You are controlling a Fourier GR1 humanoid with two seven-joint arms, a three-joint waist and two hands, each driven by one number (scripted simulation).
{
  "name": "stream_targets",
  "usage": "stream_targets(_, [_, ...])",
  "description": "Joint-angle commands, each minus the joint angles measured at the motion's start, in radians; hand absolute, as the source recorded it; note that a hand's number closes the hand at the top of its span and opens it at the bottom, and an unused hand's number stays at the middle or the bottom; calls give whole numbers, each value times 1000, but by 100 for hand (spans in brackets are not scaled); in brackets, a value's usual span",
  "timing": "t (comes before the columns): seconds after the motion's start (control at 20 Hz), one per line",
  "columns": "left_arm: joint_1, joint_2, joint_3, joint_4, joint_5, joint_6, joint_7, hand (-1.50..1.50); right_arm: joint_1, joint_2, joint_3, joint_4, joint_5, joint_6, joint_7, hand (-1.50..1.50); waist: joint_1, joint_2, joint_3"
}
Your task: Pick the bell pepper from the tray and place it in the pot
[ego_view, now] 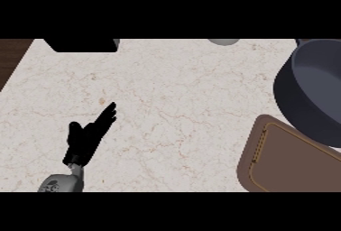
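Desk (173,90): pale marbled top, fills most of the head view.

Pot (313,90): big, dark grey, at right edge, partly cut off by the frame. Nothing visible in the part of its inside that shows.

Tray (283,158): brown, stitched border, lower right, just below the pot and running under or against its rim; can't tell which. Bare where it shows.

Black object (80,44) at the top left edge and a small grey thing (223,41) at top centre, both cut off, unidentifiable.

Left hand (90,135): lower left, fingers straight and open, pointing up and right, holding nothing, resting over the desk. Well apart from tray and pot.

Right hand: not in view.

Bell pepper: not visible anywhere. Not on the visible part of the tray, not in the visible part of the pot. Either out of frame or carried by the unseen hand; can't tell.

Risk, as a judgement: pepper and working hand are both out of sight, so any placement can't be checked here. Pot rim sits close over the tray edge; a low carry could clip that rim.
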Motion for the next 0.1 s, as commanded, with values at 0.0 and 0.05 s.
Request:
stream_targets(0.0, [16, 4, 0, 34, 0, -22, -34, 0, 76, -42, -99, -69, -111, 31, -103, -150, -13, -3, -1])
stream_targets(0.05, [26, 7, -4, 21, -23, -2, -44, 0, 119, -52, -123, -85, -146, 72, -135, -150, -14, -4, -1])
